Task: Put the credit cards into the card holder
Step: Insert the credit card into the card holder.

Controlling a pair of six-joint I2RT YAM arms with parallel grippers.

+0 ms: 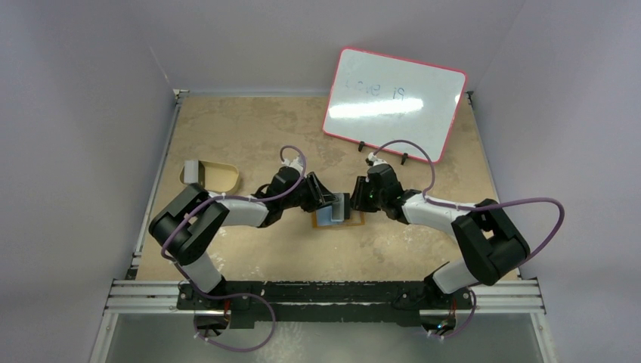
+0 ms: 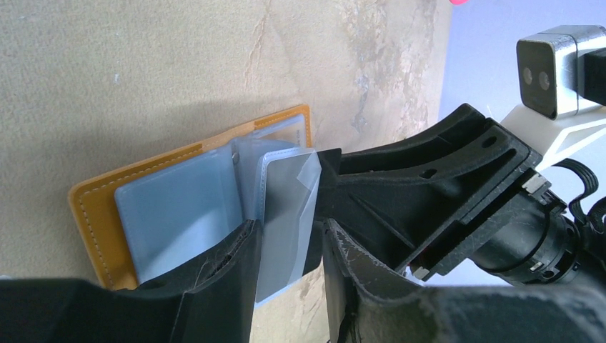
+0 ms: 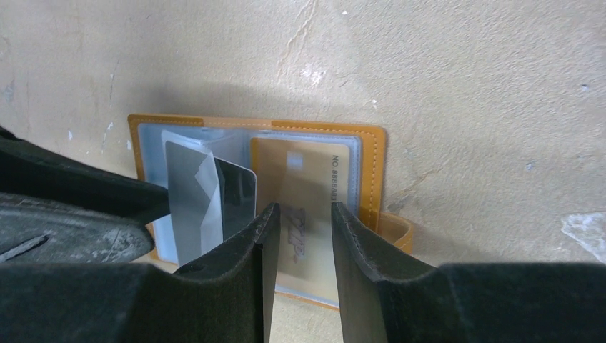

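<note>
1. Left gripper [image 2: 286, 232] fills the bottom of the left wrist cam. It's still part open around a grey credit card [image 2: 279, 214], which sits edge to edge btw the two black fingers [image 2: 214, 286]. Card is lifted off the desk and standing over the open card holder [image 2: 93, 221].
2. From the right wrist cam the same card shows a dark band down one side. A clear plastic flap [image 3: 209, 187] lies across its face.
3. Right gripper [image 3: 304, 214]: jaws parted, nothing pinched btw them afaict. Tips are over the half of the holder nearer the right arm. Can't tell if they actually press on it.
4. Thru that gap you see a gold credit card [image 3: 307, 168] sitting in a clear pocket, w/ "VIP" and a number printed on it.
5. Holder lies open flat on the desk [image 1: 249, 128]. It's orange-brown w/ a stitched edge and clear sleeves [image 2: 179, 214] inside. Snap tab [image 3: 397, 232] pokes out one side.
6. Top cam: both arms meet over the holder about mid-desk, grippers nearly nose to nose, grey card upright btw them.
7. Further out there's a beige tray [image 1: 225, 180] near the left edge w/ a grey block [image 1: 195, 171] at its end, well apart from the holder.
8. Whiteboard [image 1: 393, 102] w/ a pink-red frame is propped at back right. Faint writing on it, can't read it.
</note>
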